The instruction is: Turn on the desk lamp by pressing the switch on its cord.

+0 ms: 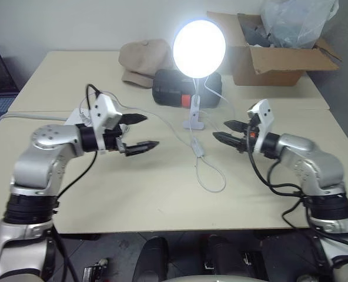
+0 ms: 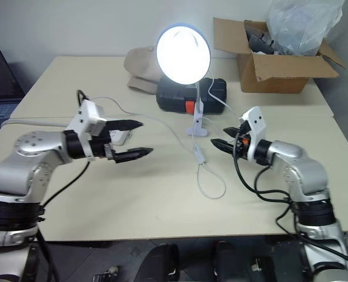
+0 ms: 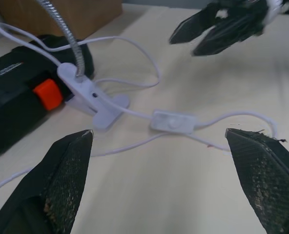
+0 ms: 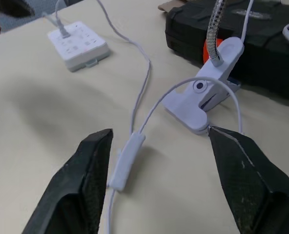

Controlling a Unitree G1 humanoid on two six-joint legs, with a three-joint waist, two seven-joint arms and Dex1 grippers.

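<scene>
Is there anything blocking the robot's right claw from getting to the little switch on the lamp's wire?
Nothing visible blocks it. The switch lies in the open on the bare table, just ahead of the right gripper, whose jaws stand apart. Only the thin cord runs from it, and the lamp's clamp sits off to one side.

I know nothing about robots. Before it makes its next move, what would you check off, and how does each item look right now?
1. Desk lamp lit: ok, the bulb glows brightly.
2. Switch free of both tools: ok, it lies alone on the table.
3. Left tool open and empty: ok, fingers spread with nothing between them.
4. Right tool open and empty: ok, it holds nothing.
5. Cord not snagged on either tool: ok, its loop lies flat on the table.
6. Lamp standing steady: ok, the white clamp base rests on the table, neck upright.
</scene>
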